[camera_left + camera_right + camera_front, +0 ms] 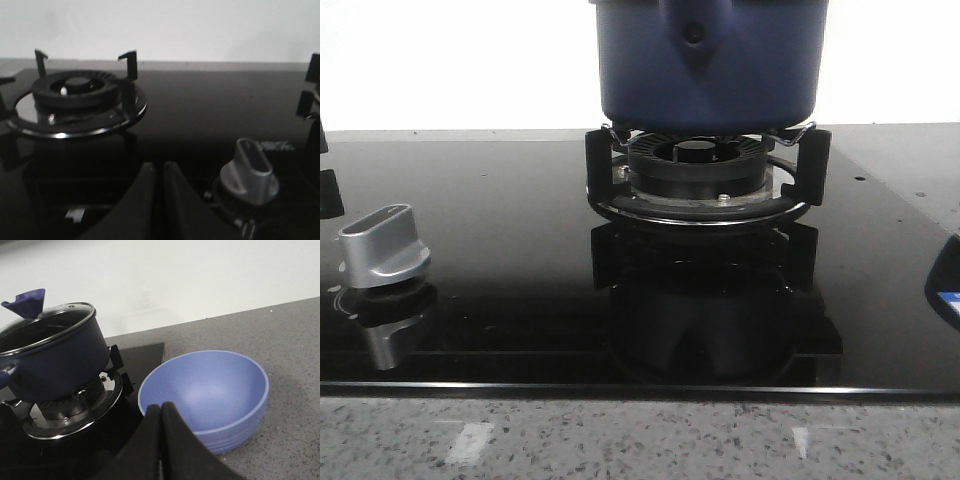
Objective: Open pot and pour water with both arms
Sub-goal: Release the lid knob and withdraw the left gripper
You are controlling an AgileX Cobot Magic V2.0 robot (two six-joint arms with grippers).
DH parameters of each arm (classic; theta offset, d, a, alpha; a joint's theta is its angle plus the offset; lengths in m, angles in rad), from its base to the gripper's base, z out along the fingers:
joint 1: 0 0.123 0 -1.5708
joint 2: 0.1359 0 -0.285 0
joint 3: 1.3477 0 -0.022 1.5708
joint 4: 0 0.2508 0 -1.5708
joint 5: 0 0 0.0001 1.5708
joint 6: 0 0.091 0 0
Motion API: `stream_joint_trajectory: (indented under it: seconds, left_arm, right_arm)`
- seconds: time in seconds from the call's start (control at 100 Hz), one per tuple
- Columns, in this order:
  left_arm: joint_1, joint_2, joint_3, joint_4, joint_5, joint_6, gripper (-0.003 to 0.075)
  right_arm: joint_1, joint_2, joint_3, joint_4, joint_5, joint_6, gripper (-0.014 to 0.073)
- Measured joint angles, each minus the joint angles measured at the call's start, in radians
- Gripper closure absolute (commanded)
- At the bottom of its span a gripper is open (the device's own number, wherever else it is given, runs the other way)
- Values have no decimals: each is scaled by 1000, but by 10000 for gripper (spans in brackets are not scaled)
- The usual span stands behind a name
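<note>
Both grippers are closed on nothing, fingers pressed together: the left gripper [159, 172] hangs over the black hob [200, 115] near a silver knob [250, 172], the right gripper [161, 415] just before a blue bowl [210, 390]. Beyond, the pot [50, 357], lid [45, 322] on, sits on its burner [698, 175].

This is a kitchen, set up around a gas cooker: a glossy black glass hob [500, 300] is sunk into a speckled grey stone tabletop [640, 440] against a plain white wall. Burner rings with black pan supports [75, 97], a silver control knob [250, 170], a dark-blue pot [50, 355] with a glass lid and a blue bowl [210, 395] all point to cooking.
</note>
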Motion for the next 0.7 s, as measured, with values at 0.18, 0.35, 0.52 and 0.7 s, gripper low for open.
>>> stream_joint_trajectory:
  seconds: [0.18,0.35,0.52,0.7]
  left_arm:
    - [49,0,0,0,110,0,741]
    - [53,0,0,0,113,0,741]
    - [53,0,0,0,113,0,741]
    - [53,0,0,0,113,0,740]
  right_arm:
    - [0,0,0,0,0,0,668]
    - [0,0,0,0,0,0,668]
    - [0,0,0,0,0,0,668]
    - [0,0,0,0,0,0,668]
